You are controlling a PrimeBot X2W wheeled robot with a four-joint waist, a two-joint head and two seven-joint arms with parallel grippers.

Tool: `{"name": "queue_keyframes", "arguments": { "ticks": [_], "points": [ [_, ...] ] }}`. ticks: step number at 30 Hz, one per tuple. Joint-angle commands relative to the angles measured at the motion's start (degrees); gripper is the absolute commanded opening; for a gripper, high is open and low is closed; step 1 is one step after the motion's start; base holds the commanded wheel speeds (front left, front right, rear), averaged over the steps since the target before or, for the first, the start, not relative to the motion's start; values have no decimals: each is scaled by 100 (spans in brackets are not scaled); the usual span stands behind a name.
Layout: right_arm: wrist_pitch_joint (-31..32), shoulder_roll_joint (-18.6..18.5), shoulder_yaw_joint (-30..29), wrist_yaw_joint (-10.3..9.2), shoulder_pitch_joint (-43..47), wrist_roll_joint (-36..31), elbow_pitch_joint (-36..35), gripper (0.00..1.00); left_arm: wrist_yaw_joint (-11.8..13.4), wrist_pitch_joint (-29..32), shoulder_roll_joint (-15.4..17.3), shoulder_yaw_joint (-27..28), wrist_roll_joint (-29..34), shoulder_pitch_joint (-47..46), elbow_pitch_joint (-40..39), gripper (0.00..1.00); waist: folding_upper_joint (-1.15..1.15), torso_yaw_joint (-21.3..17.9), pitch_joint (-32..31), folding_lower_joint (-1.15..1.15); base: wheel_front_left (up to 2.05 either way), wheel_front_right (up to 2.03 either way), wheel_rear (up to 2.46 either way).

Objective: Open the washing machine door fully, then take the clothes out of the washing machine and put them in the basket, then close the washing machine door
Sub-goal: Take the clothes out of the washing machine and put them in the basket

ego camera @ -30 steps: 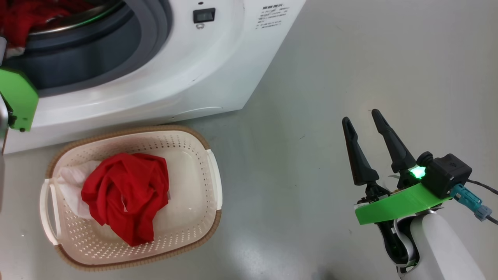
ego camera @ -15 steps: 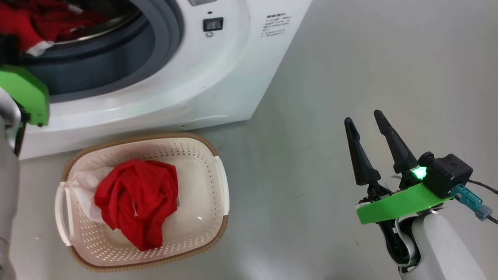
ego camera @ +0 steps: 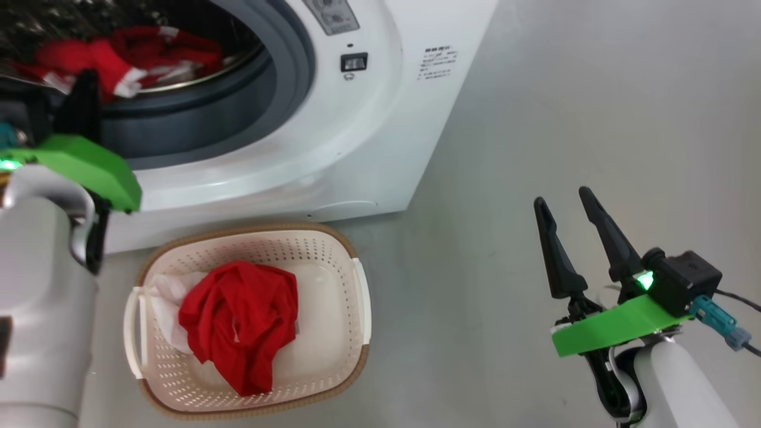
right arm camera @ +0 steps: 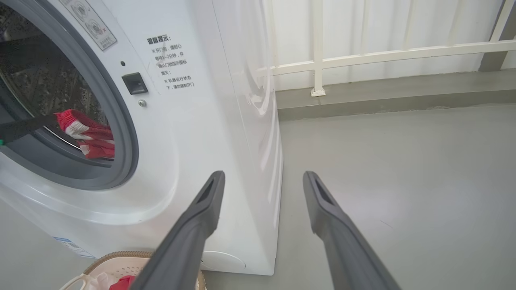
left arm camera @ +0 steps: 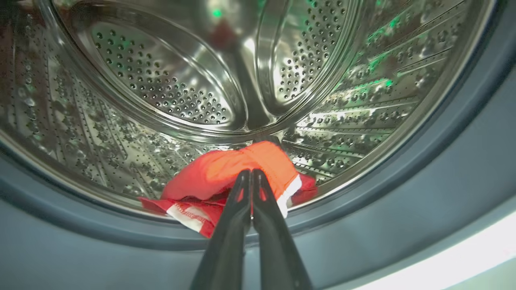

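- Clothes (ego camera: 137,56): 2 lots, both red with white parts. 1 lies low at the front of the steel drum (left arm camera: 169,88); garment count there is unclear. 1 red bundle (ego camera: 238,321) with a white piece beside it sits in the basket (ego camera: 255,238).
- Washing machine (ego camera: 368,148): 1, white, round opening uncovered, 1 grey rubber ring (left arm camera: 443,161) around the drum mouth.
- Basket: 1, cream, perforated, brown rim, 2 side handles. It stands on the grey floor (ego camera: 565,89) just in front of the machine.
- Left gripper (left arm camera: 250,174): 2 dark fingers pressed together, clamped on red fabric at the drum lip.
- Right gripper (ego camera: 563,196): 2 dark fingers spread apart, holding nothing. It is over bare floor to the right of the machine, well apart from the basket.
- Railing (right arm camera: 363,56): 1, white, behind the machine.
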Motion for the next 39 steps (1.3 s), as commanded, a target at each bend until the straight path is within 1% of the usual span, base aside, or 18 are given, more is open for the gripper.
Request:
{"name": "queue_keyframes", "arguments": {
  "ticks": [1, 12, 21, 27, 28, 30, 31, 33, 38, 39],
  "points": [
    [-37, 3, 61, 35, 103, -78, -120, 100, -27, -68, 218, 162, -65, 149, -266, 0, 0, 108, -133, 0, 0, 0, 0],
    [-37, 3, -107, 35, 328, -196, -107, 100, -38, -69, -73, 564, -445, 1388, -2182, 0, 0, 343, -431, 0, 0, 0, 0],
    [-37, 3, -206, 35, 438, -260, -108, 100, -39, -70, -264, 734, -582, 2183, -3614, 0, 0, 483, -563, 0, 0, 0, 0],
    [-37, 3, -249, 35, 504, -301, -116, 100, -39, -70, -385, 970, -590, 2725, -4451, 0, 0, 491, -669, 0, 0, 0, 0],
    [-37, 3, -267, 35, 526, -306, -124, 100, -39, -70, -431, 1035, -590, 2892, -4736, 0, 0, 497, -692, 0, 0, 0, 0],
    [-37, 3, -280, 35, 542, -314, -131, 100, -39, -70, -470, 1088, -569, 3061, -5047, 0, 0, 501, -708, 0, 0, 0, 0],
    [-37, 3, -300, 35, 567, -322, -142, 100, -39, -70, -519, 1139, -553, 3237, -5387, 0, 0, 509, -718, 0, 0, 0, 0],
    [-37, 3, -321, 35, 586, -326, -158, 100, -39, -70, -570, 1192, -550, 3399, -5729, 0, 0, 520, -702, 0, 0, 0, 0],
    [-37, 3, -348, 35, 586, -339, -188, 100, -39, -70, -671, 1201, -514, 3747, -6385, 0, 0, 558, -634, 0, 0, 0, 0],
    [-37, 3, -348, 35, 586, -339, -188, 100, -39, -70, -671, 1201, -514, 3747, -6385, 0, 0, 558, -634, 0, 0, 0, 0]
  ]
}}
